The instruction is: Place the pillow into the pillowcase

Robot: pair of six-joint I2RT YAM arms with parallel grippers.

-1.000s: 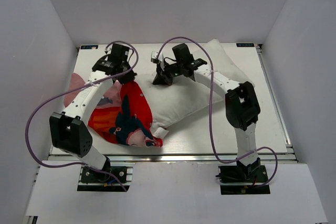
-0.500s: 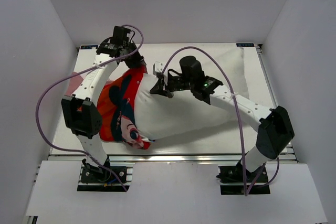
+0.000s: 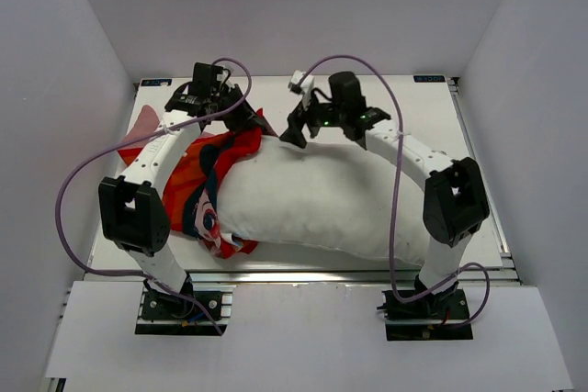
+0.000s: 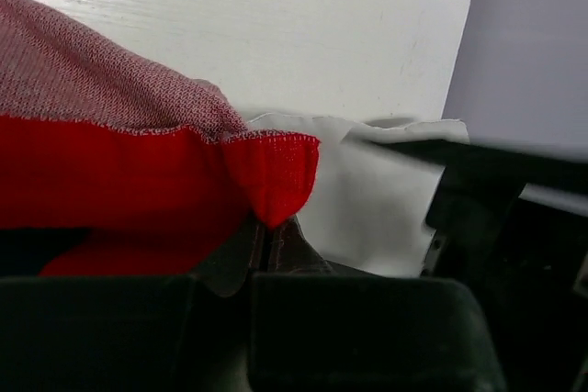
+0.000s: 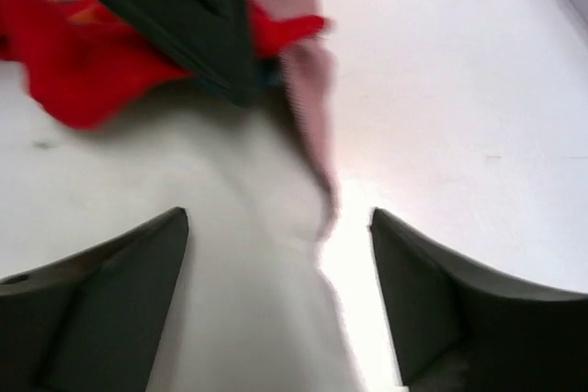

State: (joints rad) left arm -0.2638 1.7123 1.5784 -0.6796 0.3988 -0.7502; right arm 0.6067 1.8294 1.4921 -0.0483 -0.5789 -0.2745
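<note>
- Pillowcase (image 3: 195, 181) hem is being pinched by the clenched left gripper (image 4: 266, 238), at the pillow's left end.
- Pillow (image 3: 322, 199) is being seen across the middle, left end meeting the case; right gripper (image 5: 280, 300) is being held spread, empty, above it.
- Risk: only a thin fold is being gripped; the hem may be pulled free under pushing.
- Table is being boxed by plain white walls (image 3: 83, 43).
</note>
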